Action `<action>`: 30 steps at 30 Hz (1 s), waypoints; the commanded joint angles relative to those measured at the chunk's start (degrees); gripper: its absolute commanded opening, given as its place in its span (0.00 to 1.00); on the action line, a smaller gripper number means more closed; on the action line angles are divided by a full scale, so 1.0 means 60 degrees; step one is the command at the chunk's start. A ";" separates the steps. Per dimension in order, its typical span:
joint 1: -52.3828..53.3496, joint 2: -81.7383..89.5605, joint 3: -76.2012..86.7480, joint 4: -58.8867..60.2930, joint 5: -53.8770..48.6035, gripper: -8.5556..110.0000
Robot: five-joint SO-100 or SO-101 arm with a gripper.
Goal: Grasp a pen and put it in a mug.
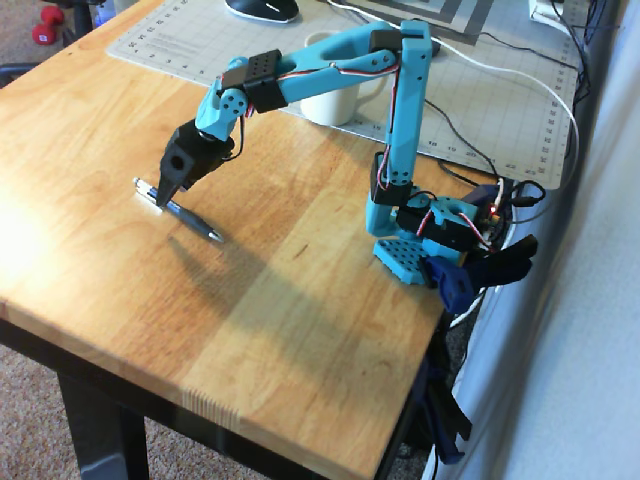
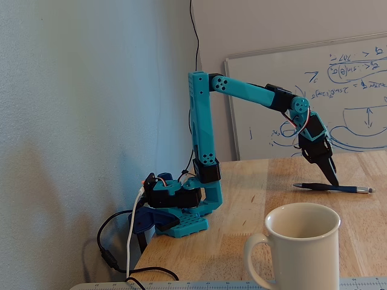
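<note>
The dark blue pen (image 1: 190, 217) lies flat on the wooden table, its silver-white end toward the left in the overhead view; it also shows in the fixed view (image 2: 320, 187). My gripper (image 1: 160, 201) points down onto the pen near its white end, and its black fingers are part open, not closed around the barrel. The pen still rests on the table. The cream-white mug (image 1: 340, 98) stands upright on the cutting mat behind my arm, partly hidden by it. In the fixed view the mug (image 2: 300, 244) is in the foreground, handle to the left.
A grey cutting mat (image 1: 180, 40) covers the table's back. The arm's base (image 1: 420, 245) is clamped at the right edge with cables around it. A whiteboard (image 2: 363, 90) leans on the wall behind. Bare wood (image 1: 280, 310) lies at the front.
</note>
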 commanded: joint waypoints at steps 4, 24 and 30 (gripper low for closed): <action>-0.0059 0.0205 0.0190 -0.0044 0.0073 0.25; -0.0352 0.0117 0.0396 -0.0176 0.0059 0.17; -0.0293 0.0103 0.0396 -0.0176 0.0059 0.16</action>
